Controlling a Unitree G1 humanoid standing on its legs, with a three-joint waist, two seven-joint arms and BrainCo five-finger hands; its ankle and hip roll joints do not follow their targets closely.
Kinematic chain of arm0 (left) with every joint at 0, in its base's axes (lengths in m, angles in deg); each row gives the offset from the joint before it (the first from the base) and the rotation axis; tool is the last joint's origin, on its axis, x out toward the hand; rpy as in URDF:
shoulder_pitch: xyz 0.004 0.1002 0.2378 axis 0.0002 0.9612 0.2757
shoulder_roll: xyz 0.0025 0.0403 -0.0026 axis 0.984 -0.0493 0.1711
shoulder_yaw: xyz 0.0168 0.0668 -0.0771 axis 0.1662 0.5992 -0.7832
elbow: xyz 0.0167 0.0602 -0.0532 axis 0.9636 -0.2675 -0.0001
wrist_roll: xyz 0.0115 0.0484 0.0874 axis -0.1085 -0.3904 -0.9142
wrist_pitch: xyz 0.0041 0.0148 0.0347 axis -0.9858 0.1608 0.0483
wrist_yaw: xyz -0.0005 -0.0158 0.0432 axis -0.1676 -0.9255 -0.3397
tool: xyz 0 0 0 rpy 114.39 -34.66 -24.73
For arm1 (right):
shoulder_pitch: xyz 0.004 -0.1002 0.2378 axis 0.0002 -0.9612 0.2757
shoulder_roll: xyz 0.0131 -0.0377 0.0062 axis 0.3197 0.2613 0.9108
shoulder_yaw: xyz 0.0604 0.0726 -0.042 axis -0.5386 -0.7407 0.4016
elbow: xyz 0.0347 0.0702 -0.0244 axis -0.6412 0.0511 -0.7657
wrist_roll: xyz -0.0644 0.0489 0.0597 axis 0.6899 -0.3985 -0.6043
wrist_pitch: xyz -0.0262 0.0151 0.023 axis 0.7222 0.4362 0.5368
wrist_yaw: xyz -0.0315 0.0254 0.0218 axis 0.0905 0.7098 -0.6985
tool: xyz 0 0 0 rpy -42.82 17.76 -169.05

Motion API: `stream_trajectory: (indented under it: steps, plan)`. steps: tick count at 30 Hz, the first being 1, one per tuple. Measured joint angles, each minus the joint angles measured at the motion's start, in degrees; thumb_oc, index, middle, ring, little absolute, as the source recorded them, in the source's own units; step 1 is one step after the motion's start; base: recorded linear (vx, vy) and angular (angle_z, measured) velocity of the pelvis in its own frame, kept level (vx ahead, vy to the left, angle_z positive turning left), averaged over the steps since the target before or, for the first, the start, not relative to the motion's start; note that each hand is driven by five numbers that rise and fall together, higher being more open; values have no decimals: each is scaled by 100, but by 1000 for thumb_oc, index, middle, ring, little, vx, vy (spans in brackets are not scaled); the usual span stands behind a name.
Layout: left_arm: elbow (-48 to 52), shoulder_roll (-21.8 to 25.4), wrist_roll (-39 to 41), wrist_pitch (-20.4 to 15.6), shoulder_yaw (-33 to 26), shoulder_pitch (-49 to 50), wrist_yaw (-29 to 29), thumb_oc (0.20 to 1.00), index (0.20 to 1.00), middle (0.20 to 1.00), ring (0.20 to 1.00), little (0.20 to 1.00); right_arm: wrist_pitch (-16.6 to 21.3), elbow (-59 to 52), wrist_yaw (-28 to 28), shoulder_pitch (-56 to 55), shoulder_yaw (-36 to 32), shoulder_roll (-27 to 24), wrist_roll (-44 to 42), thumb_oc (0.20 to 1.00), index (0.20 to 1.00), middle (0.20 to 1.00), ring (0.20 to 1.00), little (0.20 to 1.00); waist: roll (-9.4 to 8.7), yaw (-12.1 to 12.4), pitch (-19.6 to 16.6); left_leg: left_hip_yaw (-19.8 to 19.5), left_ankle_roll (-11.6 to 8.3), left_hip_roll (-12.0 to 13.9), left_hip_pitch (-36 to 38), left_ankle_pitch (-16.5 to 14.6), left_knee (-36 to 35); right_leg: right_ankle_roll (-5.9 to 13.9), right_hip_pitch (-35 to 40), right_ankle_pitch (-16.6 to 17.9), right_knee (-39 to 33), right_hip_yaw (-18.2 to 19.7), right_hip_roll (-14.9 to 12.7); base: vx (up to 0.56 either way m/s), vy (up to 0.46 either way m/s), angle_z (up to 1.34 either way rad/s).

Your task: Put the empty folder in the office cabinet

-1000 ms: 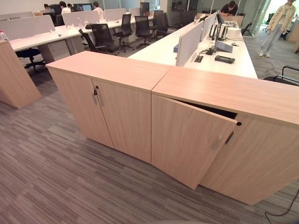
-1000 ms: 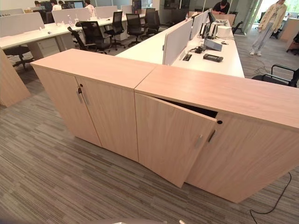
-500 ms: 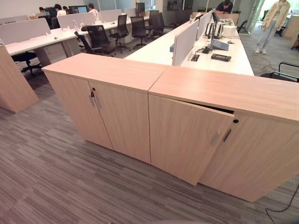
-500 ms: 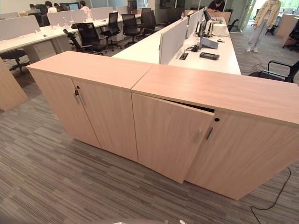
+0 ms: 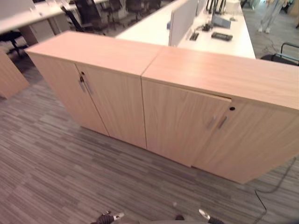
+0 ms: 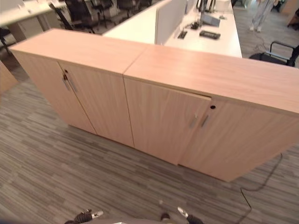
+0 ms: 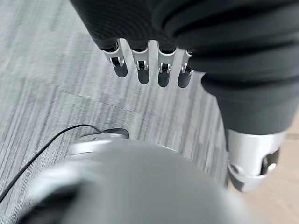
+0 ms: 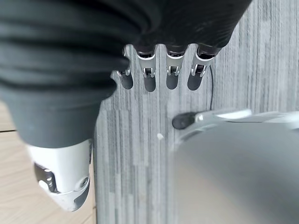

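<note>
Wooden office cabinet (image 5: 187, 121) standing with one door slightly ajar, left hand (image 7: 154, 37) and right hand (image 8: 159, 42) hanging over carpet (image 5: 56, 168), fingers relaxed, holding nothing

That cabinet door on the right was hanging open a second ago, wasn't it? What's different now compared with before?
The right cabinet's left door has swung in from well ajar to almost shut, with only a thin gap left along its top edge. The camera has also tipped downward, so the whole scene shifted. Both hands hang empty over the floor, left hand and right hand. The left cabinet stayed closed.
</note>
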Motion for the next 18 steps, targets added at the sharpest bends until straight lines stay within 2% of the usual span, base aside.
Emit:
stream_trajectory:
  steps: [1, 2, 3, 5, 6, 8, 11, 12, 14, 18]
  plan:
    - [2, -22, -5, 8, 70, 5, -1, 1000, 1000, 1000, 1000, 1000, 4, 0, 0, -1, -1, -69, 47, 1000, 1000, 1000, 1000, 1000, 72, -18, -36, -176, 19, -91, 82, 1, -332, 4, -44, -3, -5, 1, -2, 40, 78, -46]
    - [6, -149, -11, 8, 119, 16, -3, 1000, 1000, 1000, 1000, 1000, 5, 0, 0, -27, -5, -249, 152, 1000, 1000, 1000, 1000, 1000, 354, -79, -150, -203, 59, -114, 151, 14, -854, 28, -109, -17, 81, 5, 121, 36, 63, -25]
    - [11, -193, -24, 6, 126, 9, -7, 1000, 1000, 1000, 1000, 1000, 9, 2, 11, -43, -5, -276, 160, 1000, 1000, 1000, 1000, 1000, 449, -80, -162, -241, 178, -96, 235, 174, -1042, 48, -94, -13, 86, 30, 189, 36, 79, -42]
    - [41, -153, -33, -7, 187, 115, -29, 1000, 1000, 1000, 1000, 1000, -2, -1, 8, -144, 6, -146, 164, 1000, 1000, 1000, 1000, 1000, 465, -102, -337, 44, 189, -26, 305, 220, -1316, 148, -97, 7, 41, 24, 179, 62, 77, -46]
    - [48, -150, -37, -7, 195, 146, -40, 1000, 1000, 1000, 1000, 1000, -5, -3, 1, -174, 8, -91, 164, 1000, 1000, 1000, 1000, 1000, 352, -157, -391, 87, 208, -26, 365, 258, -1421, 173, -94, 24, 24, 9, 157, 114, 113, -34]
    - [49, -19, -144, -3, 370, 222, -48, 1000, 1000, 1000, 1000, 1000, -7, -3, 3, -347, 3, 11, 164, 1000, 1000, 1000, 1000, 1000, 268, -263, -498, 124, 243, -24, 698, 449, -1865, 246, 42, 73, -108, 18, 129, 89, 88, -18]
    - [85, -39, -306, -14, 488, 264, -60, 1000, 1000, 1000, 1000, 1000, -20, -3, 0, -579, 5, 5, 210, 1000, 1000, 1000, 1000, 1000, 364, -291, -659, 141, 278, 5, 1009, 581, -2170, 279, 302, 100, -346, 16, 147, 41, 53, -4]
    - [84, -48, -318, -14, 532, 275, -65, 1000, 1000, 1000, 1000, 1000, -20, -12, -1, -577, 5, -1, 213, 1000, 1000, 1000, 1000, 1000, 312, -299, -692, 147, 279, 6, 1059, 580, -2227, 274, 323, 93, -347, 18, 147, 15, 23, -5]
    - [98, -94, -364, -14, 533, 339, -81, 1000, 1000, 1000, 1000, 1000, -14, -39, -1, -557, 4, -21, 215, 1000, 1000, 1000, 1000, 1000, 418, -318, -800, 145, 294, 15, 1127, 665, -2301, 285, 342, 105, -347, 15, 155, 7, 15, 1]
    - [234, -128, -485, -14, 534, 403, -132, 1000, 1000, 1000, 1000, 1000, -11, -72, -4, -457, 20, -70, 335, 1000, 1000, 1000, 1000, 1000, 505, -303, -803, 155, 292, 15, 1321, 657, -2319, 298, 498, 58, -349, 8, 154, 5, 22, 4]
